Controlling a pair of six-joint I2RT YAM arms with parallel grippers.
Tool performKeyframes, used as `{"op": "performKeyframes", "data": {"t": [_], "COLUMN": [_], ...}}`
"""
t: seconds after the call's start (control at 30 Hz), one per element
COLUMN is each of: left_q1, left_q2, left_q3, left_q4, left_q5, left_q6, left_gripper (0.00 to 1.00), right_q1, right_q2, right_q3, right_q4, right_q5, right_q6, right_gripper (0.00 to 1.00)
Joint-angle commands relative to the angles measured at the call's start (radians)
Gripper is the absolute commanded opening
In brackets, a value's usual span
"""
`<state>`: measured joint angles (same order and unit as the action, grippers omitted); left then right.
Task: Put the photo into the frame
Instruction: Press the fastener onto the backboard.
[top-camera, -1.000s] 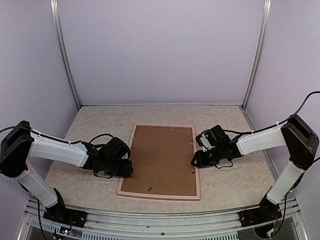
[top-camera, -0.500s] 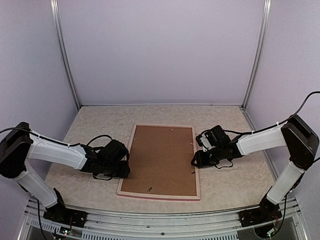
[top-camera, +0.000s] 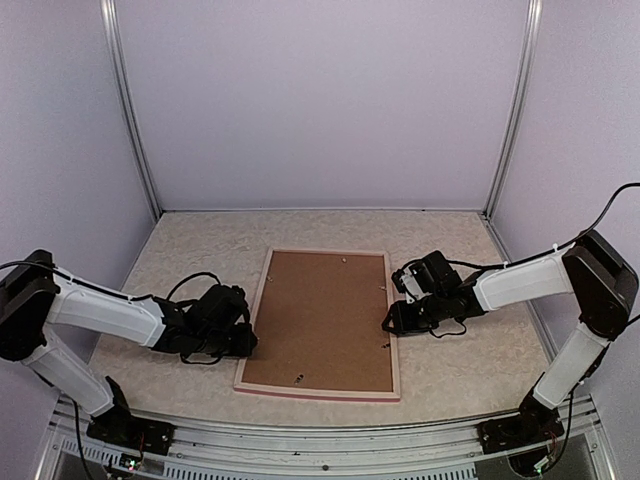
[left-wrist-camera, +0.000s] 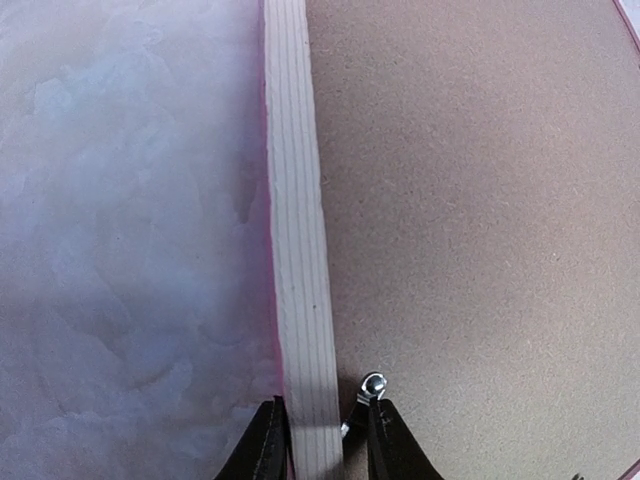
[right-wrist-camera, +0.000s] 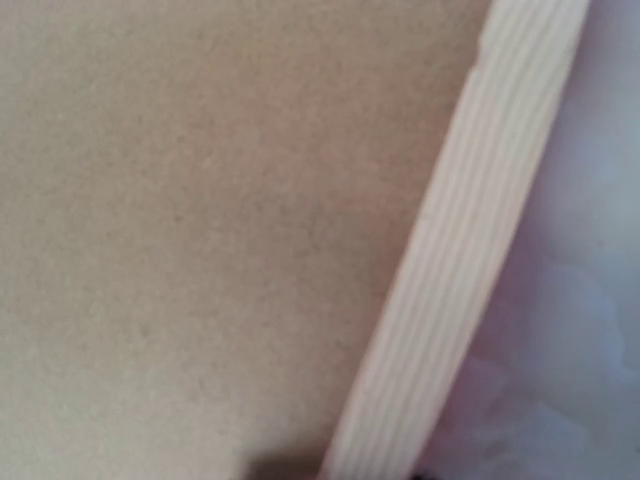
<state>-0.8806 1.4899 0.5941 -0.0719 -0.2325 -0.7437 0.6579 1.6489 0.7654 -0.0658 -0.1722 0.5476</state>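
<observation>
Within the last second the left pincer (left-wrist-camera: 320, 445) was narrowed astride the left rail of the thin, pale-backed rectangular wooden frame (left-wrist-camera: 295, 230), laid face-down on the bench (top-camera: 180, 250), not yet clamped. The right pincer's (top-camera: 392, 322) grip could not be told.

frame (left-wrist-camera: 300, 250): pale grained wood, pink edge | backing board (left-wrist-camera: 470, 200): speckled brown | table (left-wrist-camera: 120, 220): mottled cream

Lilac walls (top-camera: 320, 100); metal corner posts (top-camera: 130, 110); mottled beige tabletop (top-camera: 200, 240), possibly marble-look.
</observation>
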Motion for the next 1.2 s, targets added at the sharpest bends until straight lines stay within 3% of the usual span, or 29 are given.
{"op": "performKeyframes", "data": {"t": [0.0,0.17,0.53,0.83,1.17], "left_q1": [0.029,0.051,0.066,0.106,0.065], "left_q2": [-0.008,-0.034,-0.058,-0.093,-0.014], "left_q3": [-0.063,-0.108,-0.088,-0.091,-0.059], "left_q4": [0.022,0.095,0.035,0.025,0.001], "left_q5": [0.053,0.122,0.109,0.128,0.094], "left_q6": [-0.022,-0.044,-0.040,-0.019,-0.009], "left_gripper": [0.20,0.26,0.51,0.47,0.46], "right_q1": [-0.005,-0.006,-0.005,-0.006,-0.006], "right_q2": [-0.013,-0.016,-0.015,-0.009,-0.006], "right_q3": [-0.015,-0.015,-0.017,-0.014,-0.011], "right_q4": [-0.019,-0.022,-0.019,-0.016,-0.018], "right_q5": [-0.020,-0.019,-0.019,-0.022,-0.023], "right_q6": [0.008,0.008,0.008,0.006,0.005], "right_gripper": [0.37,0.37,0.37,0.37,0.37]}}
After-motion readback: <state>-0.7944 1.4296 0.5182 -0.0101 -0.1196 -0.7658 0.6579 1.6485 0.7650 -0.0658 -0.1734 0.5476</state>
